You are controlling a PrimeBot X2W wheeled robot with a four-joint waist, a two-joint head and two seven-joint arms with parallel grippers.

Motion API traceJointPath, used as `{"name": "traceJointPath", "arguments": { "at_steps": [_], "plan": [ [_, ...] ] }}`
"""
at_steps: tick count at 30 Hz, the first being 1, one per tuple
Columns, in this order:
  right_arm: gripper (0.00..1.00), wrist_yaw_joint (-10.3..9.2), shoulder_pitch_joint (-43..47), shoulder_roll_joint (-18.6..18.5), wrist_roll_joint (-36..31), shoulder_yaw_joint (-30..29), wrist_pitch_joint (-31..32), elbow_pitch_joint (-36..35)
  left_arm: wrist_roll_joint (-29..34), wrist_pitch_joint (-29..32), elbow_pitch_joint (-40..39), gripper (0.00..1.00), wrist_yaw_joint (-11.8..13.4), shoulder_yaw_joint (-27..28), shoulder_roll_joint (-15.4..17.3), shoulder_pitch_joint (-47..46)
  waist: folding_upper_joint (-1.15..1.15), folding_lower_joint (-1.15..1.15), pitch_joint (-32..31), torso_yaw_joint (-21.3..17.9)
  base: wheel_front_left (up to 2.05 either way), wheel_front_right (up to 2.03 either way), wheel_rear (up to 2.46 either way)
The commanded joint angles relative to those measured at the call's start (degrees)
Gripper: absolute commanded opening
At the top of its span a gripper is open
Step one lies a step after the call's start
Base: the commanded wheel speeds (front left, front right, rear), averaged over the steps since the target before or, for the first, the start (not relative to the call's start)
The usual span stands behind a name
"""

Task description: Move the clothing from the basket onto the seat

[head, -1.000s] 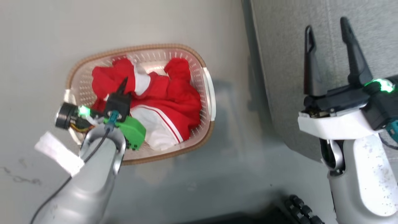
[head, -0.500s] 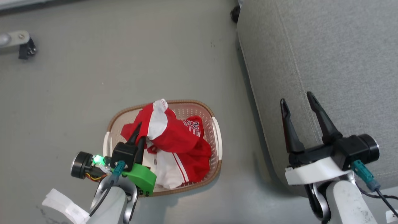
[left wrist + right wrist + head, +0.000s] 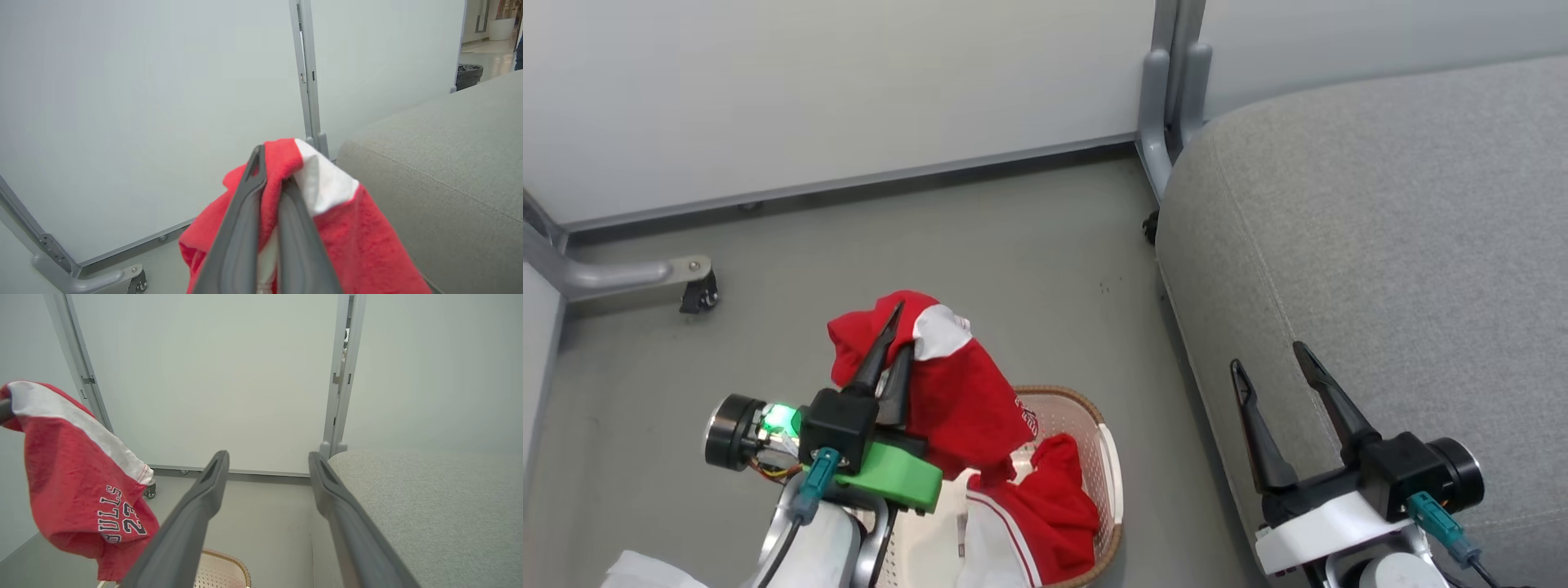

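Lifted from the basket (image 3: 1112,482), red garment (image 3: 964,400) hangs beside seat (image 3: 1380,245), before partition (image 3: 849,98).

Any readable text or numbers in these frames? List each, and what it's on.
"BULLS 23": dark print on the red garment held in the left gripper, read in the right wrist view.
Head view: print on the same garment, too blurred to read.

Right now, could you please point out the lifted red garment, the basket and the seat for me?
lifted red garment (image 3: 968,408): head view, on its red body below the white panel.
basket (image 3: 1072,425): head view, on its perforated inner wall.
seat (image 3: 1380,245): head view, on the grey top surface.
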Motion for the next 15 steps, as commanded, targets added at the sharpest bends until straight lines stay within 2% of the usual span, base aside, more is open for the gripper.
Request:
{"name": "traceJointPath", "arguments": {
  "at_steps": [1, 7, 13, 15],
  "plan": [
    [1.0, -0.02, 0.9, -0.15, 0.23, 0.44, -0.04, 0.18, 0.5, -0.02, -1.3, 0.0, -0.39, 0.25, -0.18, 0.83, 0.0, 0.01, -3.74, 0.92, 0.0, 0.0, 0.0],
    [1.0, -0.01, 1.0, -0.15, 0.74, 2.96, -0.04, 0.29, 0.79, -0.01, -5.42, 0.0, -1.22, 0.65, -1.48, 0.12, 0.0, 0.01, -3.72, 0.92, 0.0, 0.0, 0.0],
    [1.0, -0.02, -0.74, -0.16, 1.98, 8.29, -0.04, 0.63, 0.1, -0.01, -5.87, 0.0, -3.7, -1.36, -3.53, -2.3, 0.0, 0.01, -2.57, 1.21, 0.0, 0.0, 0.0],
    [1.0, -0.01, -1.2, -0.08, 4.49, 11.37, -0.04, 0.78, 0.37, -0.01, -5.73, 0.0, -4.32, -2.65, -3.98, -3.21, 0.0, 0.01, -2.19, 1.39, 0.0, 0.0, 0.0]
  ]
}}
